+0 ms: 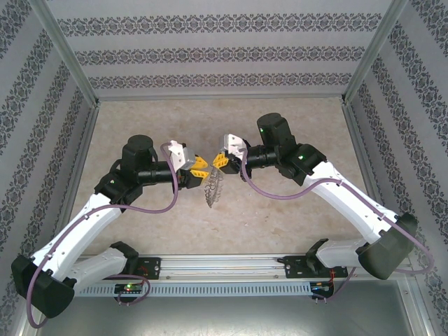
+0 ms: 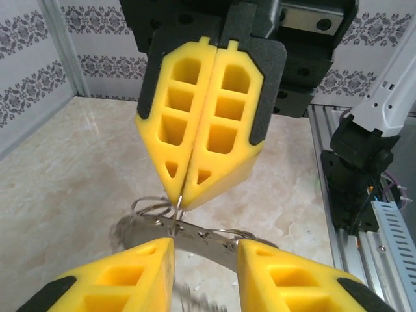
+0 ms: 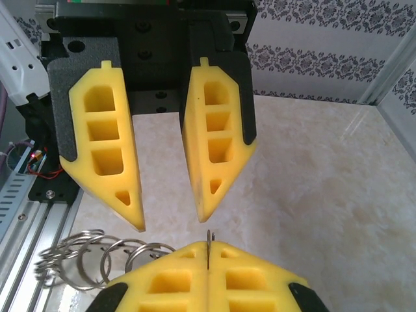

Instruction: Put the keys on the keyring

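keys (image 1: 213, 189) are hung over the middle of the table (image 1: 294, 126), its edges well apart
keyring (image 3: 91, 261) wire is pinched by the right gripper (image 1: 217, 162) with fingers pressed together; the left gripper (image 1: 203, 168) is held just beside it, fingers spread.

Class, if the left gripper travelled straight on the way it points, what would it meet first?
Most likely the metal rings, with the keys hanging below, pinched in the shut fingers of the right gripper just ahead of the left gripper. Those fingers follow close behind; depth is hard to judge.
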Robot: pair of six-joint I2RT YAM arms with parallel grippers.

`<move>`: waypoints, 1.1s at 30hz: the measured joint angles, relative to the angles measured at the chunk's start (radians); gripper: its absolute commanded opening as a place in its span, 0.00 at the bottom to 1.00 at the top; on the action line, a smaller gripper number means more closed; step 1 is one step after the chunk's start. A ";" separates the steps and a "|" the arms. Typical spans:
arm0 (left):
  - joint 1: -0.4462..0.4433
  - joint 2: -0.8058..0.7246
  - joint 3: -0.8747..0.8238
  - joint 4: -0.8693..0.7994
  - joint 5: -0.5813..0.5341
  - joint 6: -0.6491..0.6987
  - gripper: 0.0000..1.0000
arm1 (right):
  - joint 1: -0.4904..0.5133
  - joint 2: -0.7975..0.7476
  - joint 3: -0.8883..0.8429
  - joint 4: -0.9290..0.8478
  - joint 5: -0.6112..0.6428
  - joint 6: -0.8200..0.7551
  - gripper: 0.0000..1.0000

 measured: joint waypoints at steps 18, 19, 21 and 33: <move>-0.029 0.043 0.005 0.027 -0.043 0.002 0.23 | 0.007 -0.006 -0.013 0.007 -0.002 0.000 0.00; -0.029 0.043 0.005 0.030 -0.043 0.001 0.23 | 0.008 -0.006 -0.013 0.007 -0.002 0.000 0.00; -0.030 0.043 0.005 0.037 -0.043 -0.002 0.23 | 0.014 -0.006 -0.013 0.007 -0.003 0.000 0.00; -0.035 0.045 0.005 0.053 -0.050 -0.001 0.00 | 0.015 -0.006 -0.013 0.005 0.001 -0.002 0.00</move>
